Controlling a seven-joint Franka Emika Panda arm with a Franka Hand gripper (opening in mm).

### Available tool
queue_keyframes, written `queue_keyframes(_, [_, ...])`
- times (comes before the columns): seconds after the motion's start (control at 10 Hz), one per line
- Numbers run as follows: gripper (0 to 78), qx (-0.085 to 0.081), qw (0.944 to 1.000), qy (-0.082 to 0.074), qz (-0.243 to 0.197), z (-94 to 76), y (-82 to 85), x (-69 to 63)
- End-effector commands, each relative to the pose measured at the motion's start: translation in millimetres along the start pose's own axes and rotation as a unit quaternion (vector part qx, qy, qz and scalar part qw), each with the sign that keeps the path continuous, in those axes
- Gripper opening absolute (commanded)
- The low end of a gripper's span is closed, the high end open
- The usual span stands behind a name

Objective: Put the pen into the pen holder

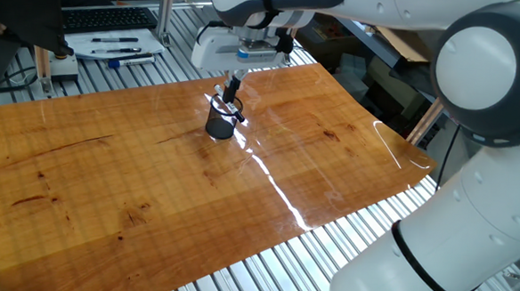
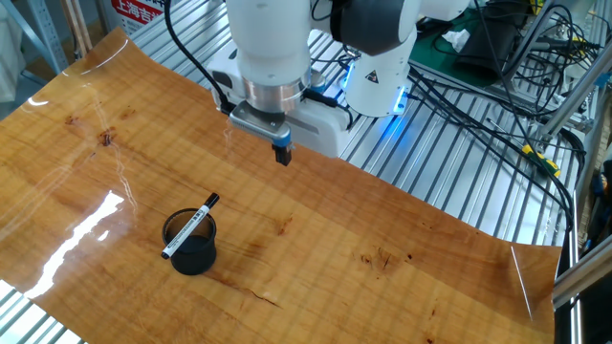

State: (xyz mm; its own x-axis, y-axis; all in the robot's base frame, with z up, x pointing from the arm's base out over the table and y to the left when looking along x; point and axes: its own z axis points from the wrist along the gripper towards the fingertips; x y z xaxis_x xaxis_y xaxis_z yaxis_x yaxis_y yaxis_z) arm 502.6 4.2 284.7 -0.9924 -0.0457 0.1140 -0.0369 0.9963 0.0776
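The pen holder (image 1: 219,126) is a small black mesh cup standing on the wooden board; it also shows in the other fixed view (image 2: 191,246). The pen (image 2: 190,226), black and white, lies tilted across the holder's rim, both ends sticking out past it; it shows as well in the first fixed view (image 1: 227,106). My gripper (image 2: 283,154) hangs in the air above the board, apart from the holder and pen, on the side nearer the robot base. Its fingers look pressed together and hold nothing. In the first fixed view the gripper (image 1: 234,85) is just above and behind the holder.
The wooden board (image 1: 151,184) lies on a slatted metal table. A tray with pens (image 1: 114,47) and a keyboard (image 1: 106,17) sit beyond the far edge. The robot base (image 2: 378,67) and cables (image 2: 497,105) stand past the board's side.
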Motion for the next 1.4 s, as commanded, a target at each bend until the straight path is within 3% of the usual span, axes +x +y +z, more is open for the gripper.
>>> queue_keyframes(0.1, [0.0, 0.000, 1.0000, -0.001, -0.002, 2.8, 1.2, -2.3])
queue_keyframes(1.1, [0.0, -0.003, 0.9999, -0.010, -0.012, 31.9, -7.0, -13.8])
queue_keyframes(1.3, [0.0, -0.001, 0.9998, -0.016, -0.009, 37.6, -8.7, -15.6])
queue_keyframes(1.4, [0.0, 0.009, 0.9998, -0.020, 0.000, 42.1, -10.6, -17.2])
